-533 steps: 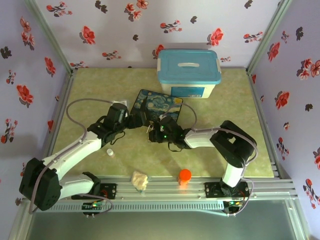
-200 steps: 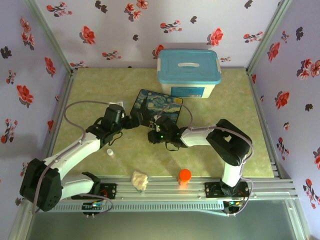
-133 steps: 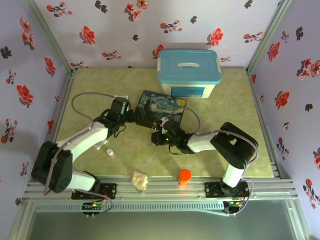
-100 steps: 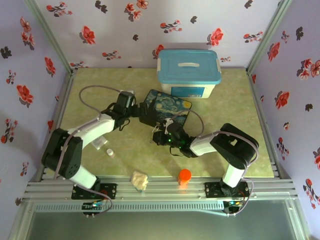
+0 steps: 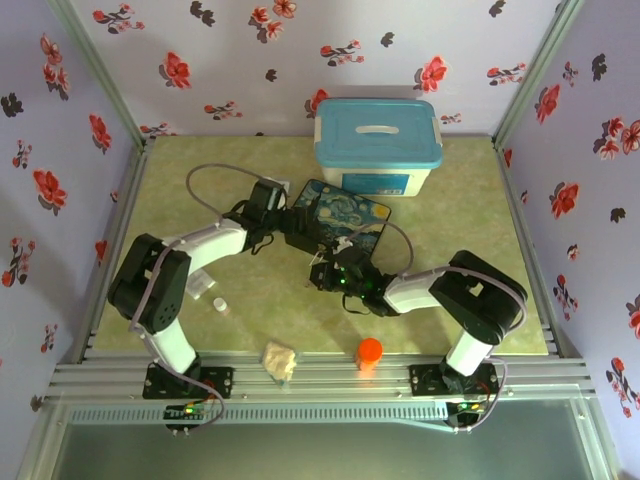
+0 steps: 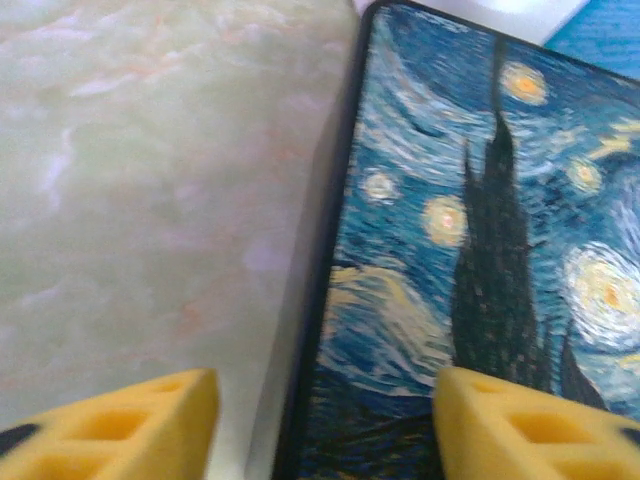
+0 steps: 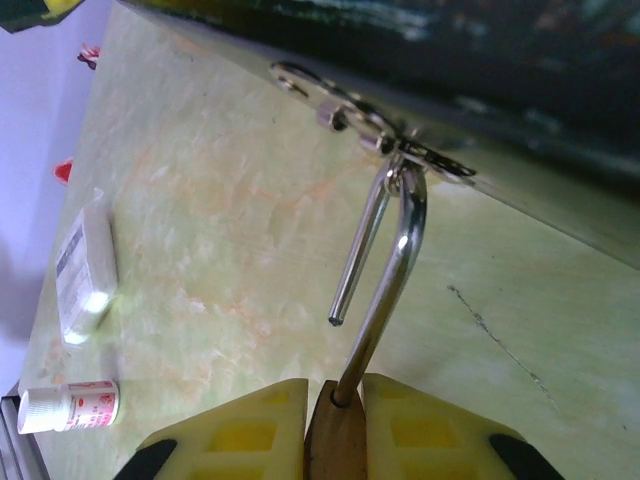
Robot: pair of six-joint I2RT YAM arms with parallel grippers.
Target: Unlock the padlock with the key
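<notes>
The padlock [image 7: 337,445] has its brass body pinched between my right gripper's [image 7: 335,400] yellow fingers. Its silver shackle [image 7: 388,285] stands open, the free end out of the body, the bend hooked through the metal hasp [image 7: 400,150] of the starry-night box [image 5: 340,215]. In the top view my right gripper [image 5: 328,272] sits at the box's near edge. My left gripper [image 6: 325,425] is open and straddles the box's left edge [image 6: 320,300], one finger [image 6: 150,420] over the table, the other over the painted lid. From above, the left gripper [image 5: 300,233] is at the box's left corner. The key is hidden.
A blue-lidded tub [image 5: 378,145] stands right behind the box. An orange cylinder [image 5: 370,352] and a crumpled beige lump [image 5: 279,360] lie at the near edge. A small white bottle [image 5: 220,306] and a white packet [image 7: 85,270] lie left of the grippers.
The left arm swung right and its gripper came onto the box's left corner, jaws narrower than before. The box shifted right, and the right gripper followed with the padlock.
</notes>
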